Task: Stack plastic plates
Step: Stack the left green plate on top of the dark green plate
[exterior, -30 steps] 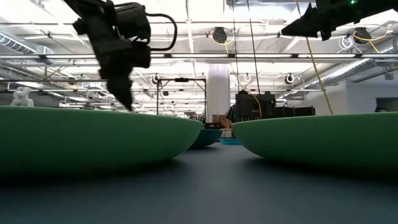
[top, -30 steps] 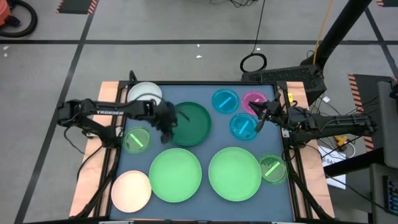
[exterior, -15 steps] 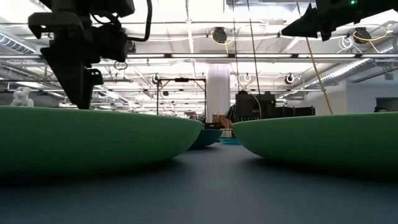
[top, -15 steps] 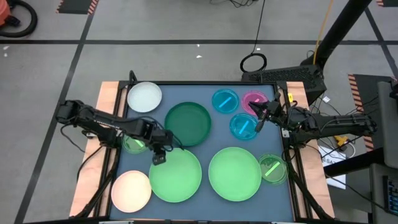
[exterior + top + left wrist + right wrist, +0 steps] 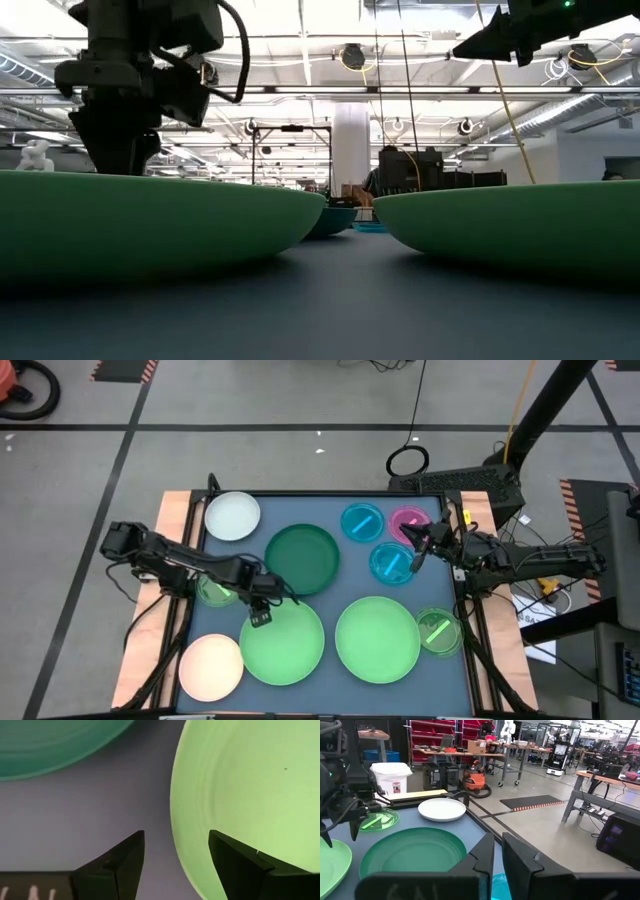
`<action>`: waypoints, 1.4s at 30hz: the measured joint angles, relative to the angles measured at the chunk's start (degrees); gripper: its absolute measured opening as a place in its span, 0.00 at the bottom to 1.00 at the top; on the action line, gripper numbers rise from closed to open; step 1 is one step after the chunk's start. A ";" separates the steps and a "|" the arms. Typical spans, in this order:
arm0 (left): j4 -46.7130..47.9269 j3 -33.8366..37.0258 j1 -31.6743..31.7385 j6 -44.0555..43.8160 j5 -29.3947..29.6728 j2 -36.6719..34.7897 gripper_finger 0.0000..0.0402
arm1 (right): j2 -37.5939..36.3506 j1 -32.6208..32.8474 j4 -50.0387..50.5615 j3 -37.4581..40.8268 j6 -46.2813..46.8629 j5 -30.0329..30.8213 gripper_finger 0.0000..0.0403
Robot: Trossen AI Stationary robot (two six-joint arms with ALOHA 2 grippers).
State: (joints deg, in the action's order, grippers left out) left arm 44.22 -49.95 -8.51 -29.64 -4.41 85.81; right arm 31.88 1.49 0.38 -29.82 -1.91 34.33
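My left gripper [image 5: 258,616] is open low over the far-left rim of the left light green plate [image 5: 284,644]. In the left wrist view [image 5: 175,837] one finger stands outside the rim [image 5: 176,827] over the table and the other over the plate's inside; I see no touch. The dark green plate [image 5: 303,559] lies just beyond. My right gripper [image 5: 414,556] points nearly level, shut and empty, high over the pink plate. A second light green plate [image 5: 377,639] lies on the table to the right.
A white plate [image 5: 232,516] lies far left and a cream plate [image 5: 211,667] near left. Small green striped plates [image 5: 215,590] [image 5: 438,630] lie under my left arm and near right. Two small blue plates [image 5: 362,521] and a pink plate [image 5: 408,520] lie far right.
My left gripper has gone from over the dark green plate's left rim toward the table's near edge and down, to the left light green plate's rim. No plate has moved.
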 joint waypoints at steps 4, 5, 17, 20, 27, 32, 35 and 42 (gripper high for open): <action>-0.25 0.00 -0.20 -0.48 0.01 1.64 0.56 | 0.00 0.00 0.52 0.00 0.00 -0.03 0.08; -0.40 0.00 -0.29 -0.48 -0.02 2.08 0.56 | 0.02 0.00 0.74 0.00 0.00 -0.05 0.08; -0.80 0.00 -2.12 -0.29 -0.01 3.21 0.40 | 0.00 -0.02 0.88 0.00 0.00 -0.10 0.08; -0.78 0.00 -2.43 -0.27 -0.02 3.22 0.30 | 0.00 0.00 0.88 0.00 0.00 -0.12 0.08; -1.10 -0.12 -2.43 -0.51 -0.27 3.14 0.08 | 0.02 0.00 0.86 0.00 0.00 -0.12 0.08; -0.73 -0.13 -2.49 0.41 -3.39 2.91 0.03 | 0.00 -0.02 0.86 0.00 0.01 -0.13 0.08; -0.78 -0.11 -2.45 1.04 -3.69 2.19 0.03 | 0.00 -0.02 0.86 0.00 0.00 -0.14 0.08; -1.14 -0.09 -0.29 3.23 -2.81 -0.33 0.02 | 0.00 0.00 0.84 0.00 0.00 -0.14 0.08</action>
State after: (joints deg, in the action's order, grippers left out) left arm 43.08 -50.05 -8.80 -26.41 -7.22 85.49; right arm 31.88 1.50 1.21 -29.82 -1.91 34.20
